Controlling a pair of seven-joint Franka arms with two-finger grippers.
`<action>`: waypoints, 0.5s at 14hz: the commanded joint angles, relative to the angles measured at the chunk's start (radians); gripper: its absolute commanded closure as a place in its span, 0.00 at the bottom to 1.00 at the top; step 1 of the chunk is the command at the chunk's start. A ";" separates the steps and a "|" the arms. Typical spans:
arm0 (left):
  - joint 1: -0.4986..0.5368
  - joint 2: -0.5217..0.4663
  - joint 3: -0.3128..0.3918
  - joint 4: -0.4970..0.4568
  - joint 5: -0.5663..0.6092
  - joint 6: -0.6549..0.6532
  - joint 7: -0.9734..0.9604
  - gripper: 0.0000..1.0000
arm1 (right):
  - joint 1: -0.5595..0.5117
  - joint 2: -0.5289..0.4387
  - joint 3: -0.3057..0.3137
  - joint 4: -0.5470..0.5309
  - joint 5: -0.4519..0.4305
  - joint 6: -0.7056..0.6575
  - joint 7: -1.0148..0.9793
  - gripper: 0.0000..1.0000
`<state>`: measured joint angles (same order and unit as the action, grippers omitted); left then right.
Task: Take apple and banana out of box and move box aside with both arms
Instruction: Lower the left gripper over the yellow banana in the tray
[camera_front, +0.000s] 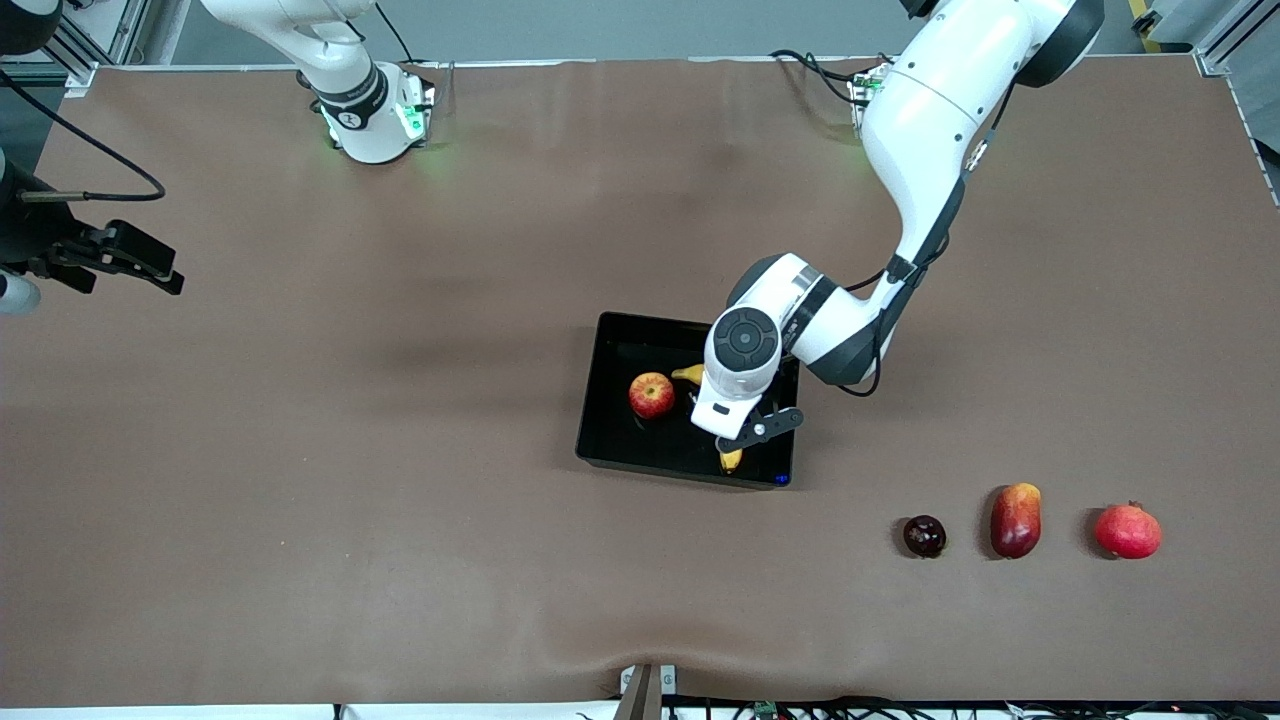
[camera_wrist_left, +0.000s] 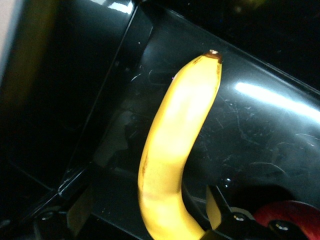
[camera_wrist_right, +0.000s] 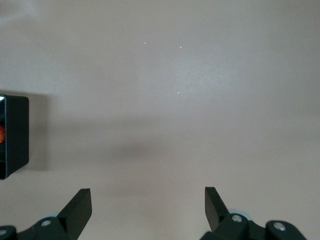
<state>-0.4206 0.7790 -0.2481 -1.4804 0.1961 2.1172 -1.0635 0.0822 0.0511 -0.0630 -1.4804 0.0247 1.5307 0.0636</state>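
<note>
The black tray (camera_front: 620, 440) sits at mid-table. The red-yellow apple (camera_front: 651, 395) lies in it. The yellow banana (camera_front: 731, 460) lies in it beside the apple, mostly hidden under the left arm's hand. My left gripper (camera_front: 735, 440) is low in the tray. In the left wrist view the banana (camera_wrist_left: 175, 150) lies on the tray floor (camera_wrist_left: 260, 130) between the left gripper's (camera_wrist_left: 147, 207) open fingers (camera_wrist_left: 80, 217), with a gap on one side. The apple (camera_wrist_left: 290, 216) shows beside it. My right gripper (camera_front: 165, 272) waits open and empty over bare table at the right arm's end, also seen in its wrist view (camera_wrist_right: 147, 200).
A dark plum-like fruit (camera_front: 924, 536), an oblong red-yellow fruit (camera_front: 1015, 520) and a red pomegranate (camera_front: 1127, 531) lie in a row nearer the front camera, toward the left arm's end. A corner of the tray (camera_wrist_right: 14, 135) shows in the right wrist view.
</note>
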 joint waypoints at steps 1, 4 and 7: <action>-0.003 0.017 0.003 -0.012 0.023 0.035 -0.030 0.00 | -0.010 -0.010 0.008 -0.005 -0.011 -0.007 -0.011 0.00; -0.003 0.029 0.003 -0.012 0.023 0.035 -0.029 0.00 | -0.016 -0.004 0.006 0.014 -0.009 -0.007 -0.011 0.00; -0.004 0.039 0.003 -0.012 0.023 0.037 -0.029 0.11 | -0.012 -0.002 0.006 0.014 -0.011 -0.007 -0.011 0.00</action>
<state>-0.4208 0.8138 -0.2469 -1.4911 0.1962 2.1387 -1.0638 0.0817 0.0511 -0.0657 -1.4764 0.0216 1.5307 0.0636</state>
